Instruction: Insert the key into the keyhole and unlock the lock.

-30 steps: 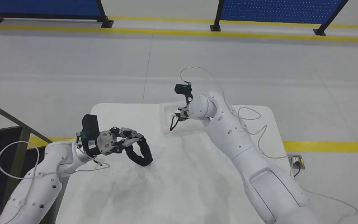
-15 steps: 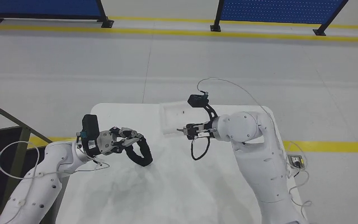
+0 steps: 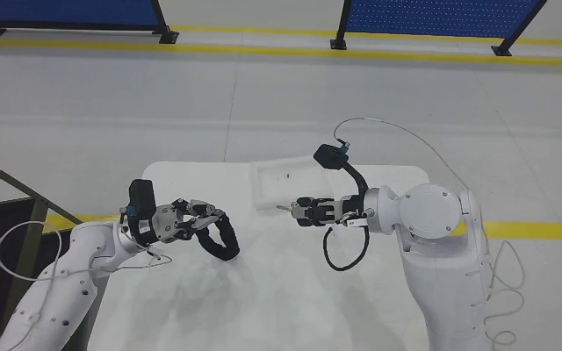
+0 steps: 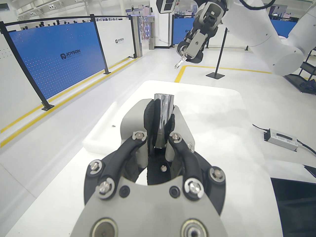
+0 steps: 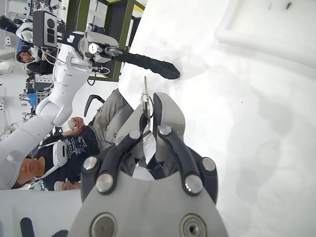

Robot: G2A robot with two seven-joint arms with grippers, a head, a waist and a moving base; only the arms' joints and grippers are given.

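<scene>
The lock (image 4: 163, 114) is gripped by the closed left tool (image 3: 209, 218) above the tabletop (image 3: 290, 298). The key (image 4: 179, 62) is pinched in the right tool (image 5: 149, 109), well apart from it. The key should be aligned with the keyhole (image 5: 93, 48) before being advanced.

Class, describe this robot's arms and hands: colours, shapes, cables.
The left arm and right arm are smooth white shells with rounded joints. The left hand and right hand match: grey metal plate, black link bars with silver bolts, pale fingers with black pads. Each wrist carries a black camera box. A thin pale cable arcs over the right arm; a black one loops below.
</scene>
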